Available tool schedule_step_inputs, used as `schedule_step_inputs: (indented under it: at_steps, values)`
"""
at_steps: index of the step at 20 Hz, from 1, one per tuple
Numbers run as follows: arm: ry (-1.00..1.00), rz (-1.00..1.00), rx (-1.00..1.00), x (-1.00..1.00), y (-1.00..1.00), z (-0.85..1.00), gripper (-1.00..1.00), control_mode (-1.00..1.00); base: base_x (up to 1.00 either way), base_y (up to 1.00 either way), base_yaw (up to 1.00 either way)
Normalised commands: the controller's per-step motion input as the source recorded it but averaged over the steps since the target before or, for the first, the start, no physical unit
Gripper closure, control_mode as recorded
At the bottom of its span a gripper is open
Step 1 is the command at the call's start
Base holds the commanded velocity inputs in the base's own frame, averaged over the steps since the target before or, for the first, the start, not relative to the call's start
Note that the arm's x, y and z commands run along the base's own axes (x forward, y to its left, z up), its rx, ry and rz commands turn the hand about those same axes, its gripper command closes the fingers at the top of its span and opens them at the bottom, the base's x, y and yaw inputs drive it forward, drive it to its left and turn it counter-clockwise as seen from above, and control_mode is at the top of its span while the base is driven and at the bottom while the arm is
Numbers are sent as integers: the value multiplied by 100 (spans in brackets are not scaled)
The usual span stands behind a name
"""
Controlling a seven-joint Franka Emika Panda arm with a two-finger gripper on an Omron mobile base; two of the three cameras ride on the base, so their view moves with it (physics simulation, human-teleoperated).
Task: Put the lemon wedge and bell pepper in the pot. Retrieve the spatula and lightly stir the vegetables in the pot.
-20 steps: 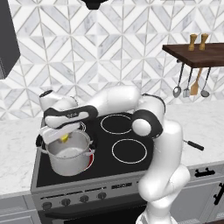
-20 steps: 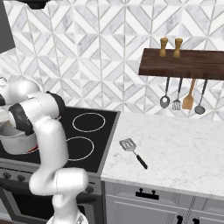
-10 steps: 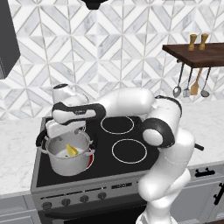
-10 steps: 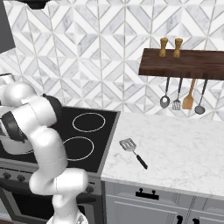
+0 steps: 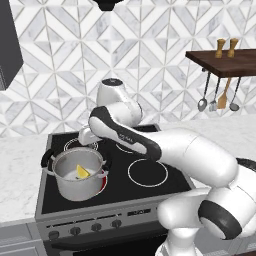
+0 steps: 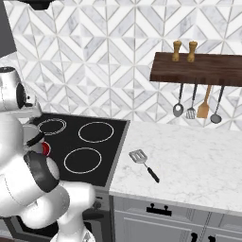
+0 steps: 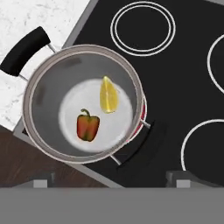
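**Stove and counter**

We see a black stove (image 5: 150, 150) with the pot (image 5: 79, 176) standing on its front left burner. To its right runs a white marble counter (image 6: 198, 160), where the spatula (image 6: 144, 164) lies flat near the stove's edge, handle toward the front.

The pot (image 5: 79, 176) is a shiny steel cylinder with two black side handles; it stands upright on the front left burner of the stove (image 5: 150, 192), and a red glow shows under its base. Inside the pot, on its pale bottom, lies the lemon wedge (image 7: 108, 95), small and bright yellow, and just beside it, not touching, lies the bell pepper (image 7: 88, 125), red with some orange and a short dark stem. The spatula (image 6: 143, 163) lies flat on the marble counter to the right of the stove, well apart from the pot; its grey slotted head points toward the stove and its thin black handle points away.
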Motion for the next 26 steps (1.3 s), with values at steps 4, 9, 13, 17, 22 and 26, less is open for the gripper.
schedule_step_inputs:
  at_steps: [4, 9, 13, 17, 22, 26]
  values:
    - [0, 0, 11, -16, -100, 44, -100, -100, 0, 0, 0]
    - [0, 0, 11, -17, -100, 20, -100, -100, 0, 0, 0]
    - [-1, 0, 7, -18, -100, 3, -100, -100, 0, 0, 0]
    - [-6, 0, 1, -10, -100, 0, -100, -100, 0, 0, 0]
    - [-9, 0, 0, 0, -100, 0, -100, -100, 0, 0, 0]
    - [-8, 0, 1, 0, -100, -1, -100, -100, 0, 0, 0]
